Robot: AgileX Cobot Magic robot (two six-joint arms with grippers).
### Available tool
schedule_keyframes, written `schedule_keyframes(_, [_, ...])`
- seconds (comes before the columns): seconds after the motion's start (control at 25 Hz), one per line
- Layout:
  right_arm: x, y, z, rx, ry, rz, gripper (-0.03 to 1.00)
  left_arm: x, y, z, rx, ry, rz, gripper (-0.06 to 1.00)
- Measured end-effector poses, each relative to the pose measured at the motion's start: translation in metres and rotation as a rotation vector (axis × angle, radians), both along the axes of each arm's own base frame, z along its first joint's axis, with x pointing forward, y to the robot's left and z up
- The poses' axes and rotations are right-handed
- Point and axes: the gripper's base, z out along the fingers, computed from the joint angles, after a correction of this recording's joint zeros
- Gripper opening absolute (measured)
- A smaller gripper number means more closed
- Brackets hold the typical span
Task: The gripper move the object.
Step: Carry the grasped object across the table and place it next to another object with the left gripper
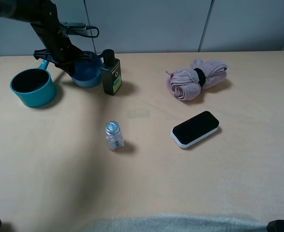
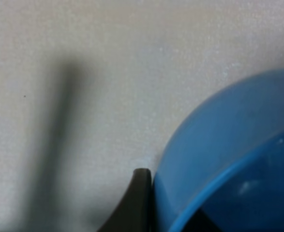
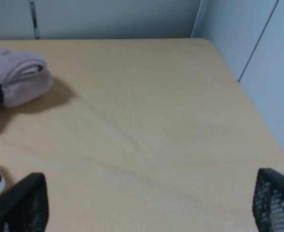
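The blue bowl [image 1: 87,76] sits at the back left of the table, between a teal pot [image 1: 33,87] and a dark bottle [image 1: 111,72]. My left gripper [image 1: 73,65] reaches down onto the bowl's left rim. In the left wrist view, the bowl [image 2: 229,145] fills the lower right of the frame, and the gripper [image 2: 168,215] has one dark finger [image 2: 137,203] pressed against the outer wall. The other finger appears as a dark patch inside the rim. My right gripper [image 3: 146,208] is open and empty over the table's right side.
A small clear shaker [image 1: 114,135] stands at centre left. A rolled pink towel [image 1: 196,79] lies at the back right and also shows in the right wrist view [image 3: 18,77]. A black-and-white flat case [image 1: 195,128] lies in front of it. The table's right edge [image 3: 248,96] is near the wall.
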Motion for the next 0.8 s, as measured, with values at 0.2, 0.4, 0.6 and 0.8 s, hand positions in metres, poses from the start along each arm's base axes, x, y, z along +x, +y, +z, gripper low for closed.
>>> schedule_keyframes(0.2, [0.0000, 0.0000, 0.0000, 0.000, 0.000, 0.000, 0.64, 0.0000, 0.0000, 0.0000, 0.000, 0.000, 0.000, 0.07])
schedule_keyframes(0.4, [0.0000, 0.0000, 0.0000, 0.000, 0.000, 0.000, 0.64, 0.0000, -0.0001, 0.0000, -0.001, 0.000, 0.001, 0.07])
schedule_keyframes(0.6, [0.0000, 0.0000, 0.0000, 0.000, 0.000, 0.000, 0.64, -0.0001, 0.0000, 0.0000, -0.001, 0.001, 0.002, 0.07])
schedule_keyframes(0.8, [0.0000, 0.0000, 0.0000, 0.000, 0.000, 0.000, 0.64, -0.0006, 0.0001, -0.0002, 0.001, 0.007, 0.002, 0.17])
